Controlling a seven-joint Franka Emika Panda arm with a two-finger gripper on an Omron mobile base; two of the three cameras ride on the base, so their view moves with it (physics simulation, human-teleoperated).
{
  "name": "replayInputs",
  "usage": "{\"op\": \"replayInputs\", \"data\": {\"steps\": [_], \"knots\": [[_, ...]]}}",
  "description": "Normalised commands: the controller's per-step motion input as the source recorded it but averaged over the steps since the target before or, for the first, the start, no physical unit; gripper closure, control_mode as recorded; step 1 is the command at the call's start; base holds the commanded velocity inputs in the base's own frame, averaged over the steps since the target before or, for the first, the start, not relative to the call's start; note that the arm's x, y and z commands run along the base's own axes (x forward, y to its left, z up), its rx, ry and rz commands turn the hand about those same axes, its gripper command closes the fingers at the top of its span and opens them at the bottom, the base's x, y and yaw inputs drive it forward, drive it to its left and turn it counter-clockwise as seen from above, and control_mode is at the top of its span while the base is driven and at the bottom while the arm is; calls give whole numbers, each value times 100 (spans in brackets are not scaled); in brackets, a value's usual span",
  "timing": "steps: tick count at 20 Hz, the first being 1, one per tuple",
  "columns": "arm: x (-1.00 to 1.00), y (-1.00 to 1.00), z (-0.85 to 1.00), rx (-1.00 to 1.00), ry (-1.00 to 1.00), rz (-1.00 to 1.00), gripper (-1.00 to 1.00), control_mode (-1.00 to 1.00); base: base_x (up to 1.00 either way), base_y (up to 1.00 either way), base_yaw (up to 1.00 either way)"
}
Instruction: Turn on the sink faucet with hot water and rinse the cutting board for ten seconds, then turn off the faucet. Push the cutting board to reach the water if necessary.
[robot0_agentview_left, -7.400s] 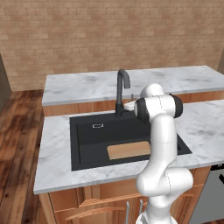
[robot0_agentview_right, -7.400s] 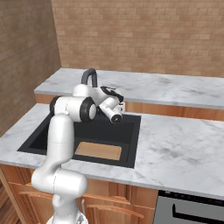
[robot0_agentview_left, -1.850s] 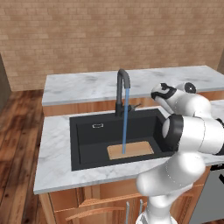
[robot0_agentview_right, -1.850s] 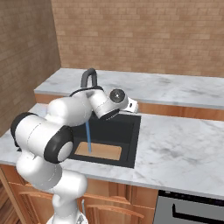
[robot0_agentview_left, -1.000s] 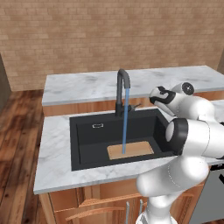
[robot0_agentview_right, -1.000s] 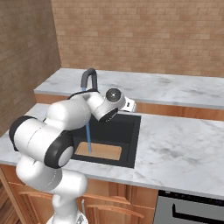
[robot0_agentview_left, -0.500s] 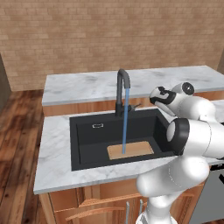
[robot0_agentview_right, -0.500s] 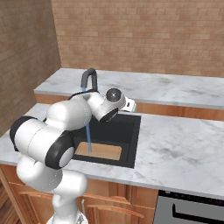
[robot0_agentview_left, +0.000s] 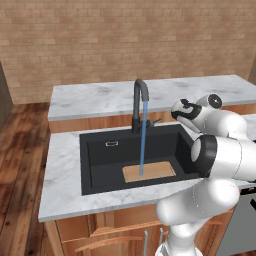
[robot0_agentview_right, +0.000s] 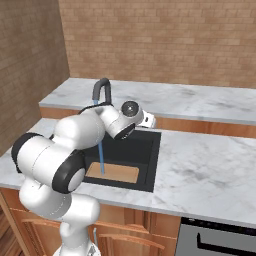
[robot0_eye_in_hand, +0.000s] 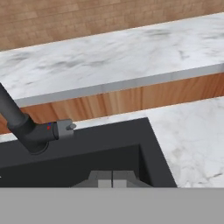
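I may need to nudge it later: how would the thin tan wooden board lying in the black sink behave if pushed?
The thin tan wooden board lies flat, so it likely slides rather than tips. Its thin wood looks stiff. The blue water stream lands on it, so it may be slippery.

The arm (robot0_agentview_left: 215, 165) is built of fat, rounded white segments with a smooth glossy shell, joined by dark grey to black bands at each joint. Near the wrist a round cap (robot0_agentview_right: 129, 108) in dark grey carries a paler grey disc at its centre, and a small white block with dark edges juts out beyond it. The gripper (robot0_eye_in_hand: 112, 177) ends in two small blocky fingertips, grey and flat-faced, sitting side by side with a thin seam between them.
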Motion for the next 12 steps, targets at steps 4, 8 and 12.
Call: {"op": "replayInputs", "data": {"steps": [4, 8, 12], "knots": [[0, 0, 0, 0, 0, 0, 100, -100, 0, 0, 0], [0, 0, 0, 0, 0, 0, 100, -100, 0, 0, 0], [0, 0, 0, 0, 0, 0, 100, -100, 0, 0, 0]]}}
